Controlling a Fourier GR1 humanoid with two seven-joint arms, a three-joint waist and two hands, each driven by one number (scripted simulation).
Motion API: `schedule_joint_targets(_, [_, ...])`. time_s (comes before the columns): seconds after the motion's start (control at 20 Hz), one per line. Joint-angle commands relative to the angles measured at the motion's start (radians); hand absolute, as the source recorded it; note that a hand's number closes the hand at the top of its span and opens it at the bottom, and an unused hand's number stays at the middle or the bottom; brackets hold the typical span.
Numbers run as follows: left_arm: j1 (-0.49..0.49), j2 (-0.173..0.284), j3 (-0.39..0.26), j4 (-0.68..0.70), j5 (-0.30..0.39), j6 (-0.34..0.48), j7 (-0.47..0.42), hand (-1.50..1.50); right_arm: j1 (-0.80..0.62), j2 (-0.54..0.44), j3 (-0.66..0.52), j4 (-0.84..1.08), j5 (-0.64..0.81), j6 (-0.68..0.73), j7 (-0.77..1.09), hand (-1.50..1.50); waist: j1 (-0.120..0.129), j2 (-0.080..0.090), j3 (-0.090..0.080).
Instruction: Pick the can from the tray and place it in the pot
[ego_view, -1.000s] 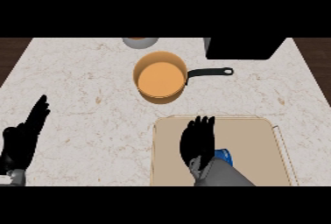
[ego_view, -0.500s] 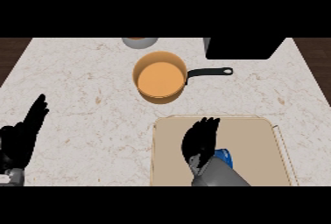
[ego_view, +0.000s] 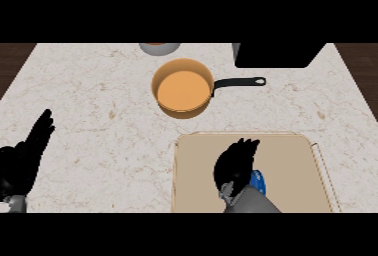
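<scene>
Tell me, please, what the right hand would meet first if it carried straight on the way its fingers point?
Probably the tray's far rim; beyond it lies the pot. The right hand points up and slightly right, though its height is unclear.

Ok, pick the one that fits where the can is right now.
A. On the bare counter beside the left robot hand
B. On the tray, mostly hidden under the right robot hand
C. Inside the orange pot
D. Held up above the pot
B: a blue sliver of the can shows on the tray beside the right robot hand, while the pot looks empty.
</scene>
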Motion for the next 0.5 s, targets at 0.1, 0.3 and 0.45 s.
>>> schedule_joint_targets(0.1, [-0.024,-0.020,0.032,0.042,-0.018,-0.030,-0.032,0.00,0.033,0.014,-0.037,-0.004,0.054,0.049,0.058,-1.50,-0.003,0.001,0.000])
schedule_joint_targets(0.3, [0.005,-0.029,0.052,0.015,-0.034,-0.053,-0.032,0.00,-0.038,0.002,-0.032,0.072,0.078,0.043,-0.079,1.50,0.003,0.001,0.000])
schedule_joint_targets(0.45, [0.002,-0.057,0.036,-0.056,-0.074,-0.047,0.058,0.00,0.000,-0.006,-0.022,0.013,0.108,0.053,-0.086,1.50,0.001,0.001,0.000])
